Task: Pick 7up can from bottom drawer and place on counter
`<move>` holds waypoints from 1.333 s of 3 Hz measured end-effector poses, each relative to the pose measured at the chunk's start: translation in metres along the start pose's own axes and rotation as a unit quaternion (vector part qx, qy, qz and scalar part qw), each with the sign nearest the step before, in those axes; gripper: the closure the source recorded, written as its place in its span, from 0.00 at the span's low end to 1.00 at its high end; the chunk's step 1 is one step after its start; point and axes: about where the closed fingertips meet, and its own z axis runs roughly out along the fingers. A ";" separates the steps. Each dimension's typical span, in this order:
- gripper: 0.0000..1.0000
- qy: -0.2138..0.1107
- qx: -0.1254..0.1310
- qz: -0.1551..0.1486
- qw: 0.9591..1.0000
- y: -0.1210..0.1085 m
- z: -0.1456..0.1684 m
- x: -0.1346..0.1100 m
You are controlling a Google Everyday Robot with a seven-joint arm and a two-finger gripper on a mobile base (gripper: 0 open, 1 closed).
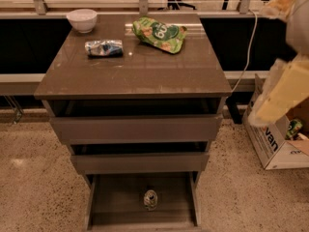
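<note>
Nearest us, the bottom drawer (113, 197) stands pulled fully open, and the 7up can (150, 199) sits upright on its bare grey floor, about midway between the side walls and touching neither. It is the only thing we see in that drawer. Above it, the middle drawer (140, 162) and the top drawer (137, 128) are each slid partly out; their insides lie in shadow and we cannot tell what they hold.

On the counter (145, 71), well above the can, a crushed silver-blue can (104, 48) lies on its side at left. A green snack bag (159, 34) lies flat further back at centre, and a white bowl (82, 20) stands at the far left corner, its contents hidden from us.

At the right edge, level with the counter and well apart from the drawers, the gripper (282, 93) shows only as a pale mass; we cannot tell whether it is released or clenched. Below it an open cardboard box (270, 146) stands on the speckled floor (38, 178), with something green just visible inside.
</note>
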 end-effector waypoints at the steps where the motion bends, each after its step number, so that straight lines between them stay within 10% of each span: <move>1: 0.00 -0.054 0.002 0.019 0.998 0.036 0.029 0.006; 4: 0.00 -0.126 -0.014 0.060 0.990 0.066 0.091 -0.010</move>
